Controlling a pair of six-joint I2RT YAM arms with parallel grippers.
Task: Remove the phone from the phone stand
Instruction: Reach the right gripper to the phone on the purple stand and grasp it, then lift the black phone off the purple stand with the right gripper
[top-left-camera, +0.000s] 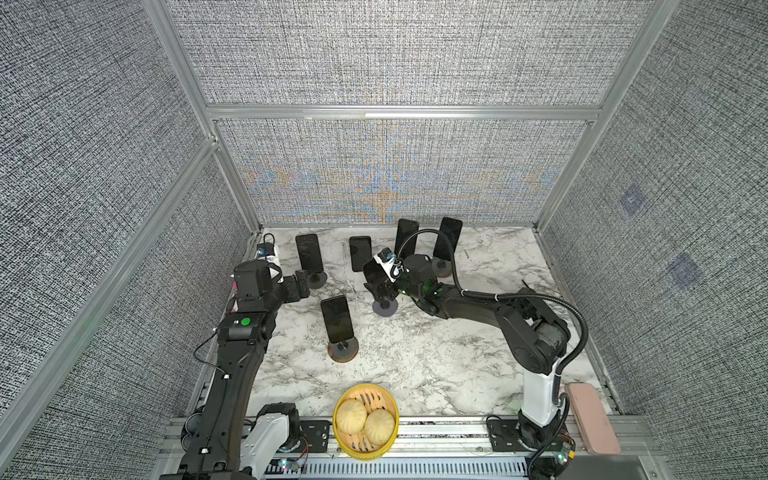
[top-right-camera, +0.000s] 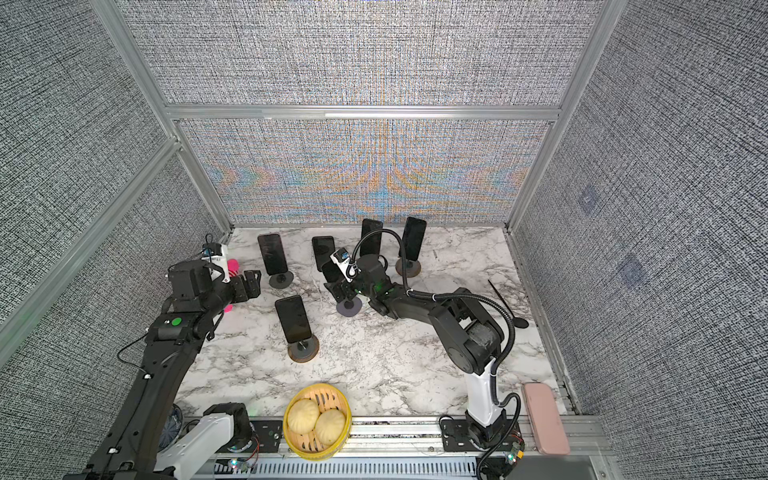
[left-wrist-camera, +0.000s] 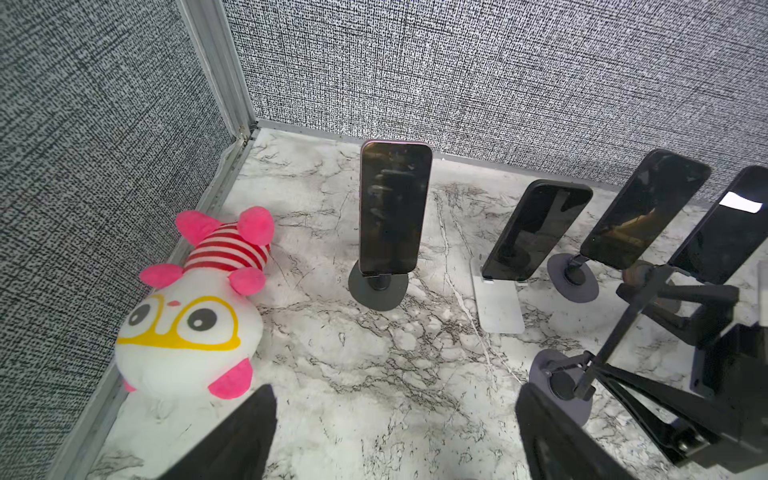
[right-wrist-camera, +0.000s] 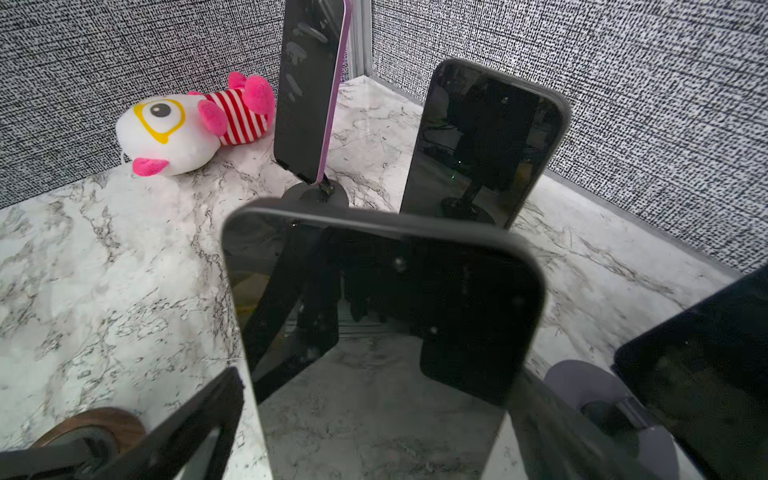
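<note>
Several dark phones stand on stands on the marble table (top-left-camera: 436, 353). My right gripper (top-left-camera: 380, 286) straddles one phone (top-left-camera: 374, 272) that sits on a stand with a grey round base (top-left-camera: 385, 308). In the right wrist view this phone (right-wrist-camera: 386, 311) fills the space between my right gripper's (right-wrist-camera: 380, 395) fingers (right-wrist-camera: 199, 415), which stand wide, one at each long edge. My left gripper (top-left-camera: 305, 282) hangs open at the left, beside a phone (top-left-camera: 309, 257) on a dark round stand (top-left-camera: 316, 279). In the left wrist view only bare marble lies inside my left gripper (left-wrist-camera: 395, 399).
A front phone (top-left-camera: 337, 318) rests on a brown-based stand (top-left-camera: 343, 351). Three more phones (top-left-camera: 360, 253) (top-left-camera: 406, 237) (top-left-camera: 447, 237) stand at the back. A plush toy (left-wrist-camera: 195, 307) lies by the left wall. A bamboo steamer (top-left-camera: 338, 432) with two buns and a pink case (top-left-camera: 592, 417) sit at the front edge.
</note>
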